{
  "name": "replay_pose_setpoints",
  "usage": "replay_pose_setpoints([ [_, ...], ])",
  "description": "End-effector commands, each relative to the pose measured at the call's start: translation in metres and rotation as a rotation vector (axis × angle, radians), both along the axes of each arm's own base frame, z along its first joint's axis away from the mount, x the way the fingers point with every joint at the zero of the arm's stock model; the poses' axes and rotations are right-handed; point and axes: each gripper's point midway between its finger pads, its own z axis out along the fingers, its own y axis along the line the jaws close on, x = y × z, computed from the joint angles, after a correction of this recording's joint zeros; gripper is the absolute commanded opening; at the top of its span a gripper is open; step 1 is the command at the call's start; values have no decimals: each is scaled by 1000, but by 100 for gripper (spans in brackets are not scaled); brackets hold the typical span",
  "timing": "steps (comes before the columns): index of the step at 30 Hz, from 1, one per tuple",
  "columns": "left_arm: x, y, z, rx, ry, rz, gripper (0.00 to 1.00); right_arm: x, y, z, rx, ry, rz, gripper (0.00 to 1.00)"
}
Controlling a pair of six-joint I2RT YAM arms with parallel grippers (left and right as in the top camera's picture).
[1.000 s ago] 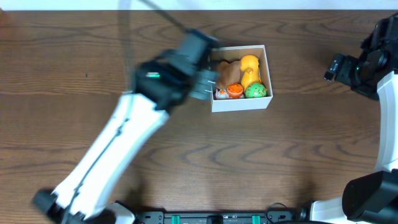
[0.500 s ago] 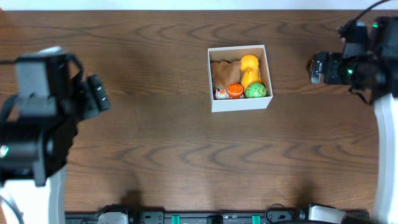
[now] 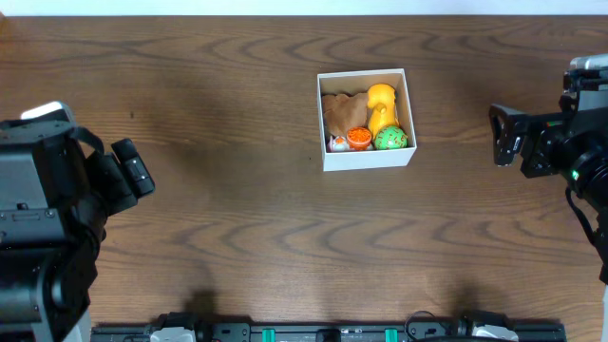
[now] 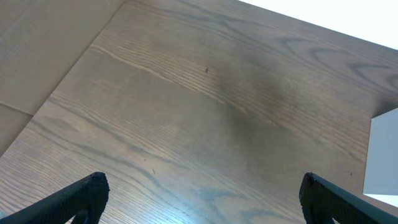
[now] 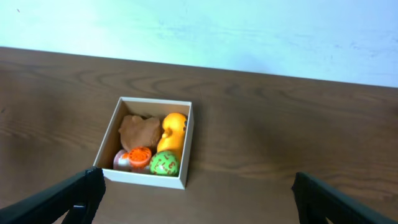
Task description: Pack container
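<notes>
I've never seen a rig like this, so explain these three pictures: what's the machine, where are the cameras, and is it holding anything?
It is a robot with two arms at a wooden table, each ending in a two-finger gripper. One picture looks straight down from above; the other two come from cameras on the wrists, so the dark shapes in their lower corners are the robot's own fingers. On the table stands the container, a small white box holding a yellow toy, a brown toy, an orange toy and a green toy. The left gripper and the right gripper are both open, empty and away from the box.
</notes>
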Motion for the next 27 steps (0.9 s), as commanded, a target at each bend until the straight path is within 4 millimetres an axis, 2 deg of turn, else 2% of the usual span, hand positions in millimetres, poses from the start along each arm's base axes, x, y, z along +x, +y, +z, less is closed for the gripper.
replay_pose_setpoints([
  [1, 0, 2, -1, 5, 7, 8, 98, -7, 4, 0, -6, 1, 19, 99],
  [18, 0, 2, -1, 5, 7, 8, 98, -9, 4, -9, -1, 43, 18, 99],
  [23, 0, 2, -1, 5, 7, 8, 98, -1, 4, 0, -16, -65, 21, 99],
  [25, 0, 2, -1, 5, 7, 8, 98, -2, 7, -8, -24, -108, 29, 99],
  [27, 0, 2, -1, 5, 7, 8, 98, -8, 12, -28, -27, -139, 47, 99],
])
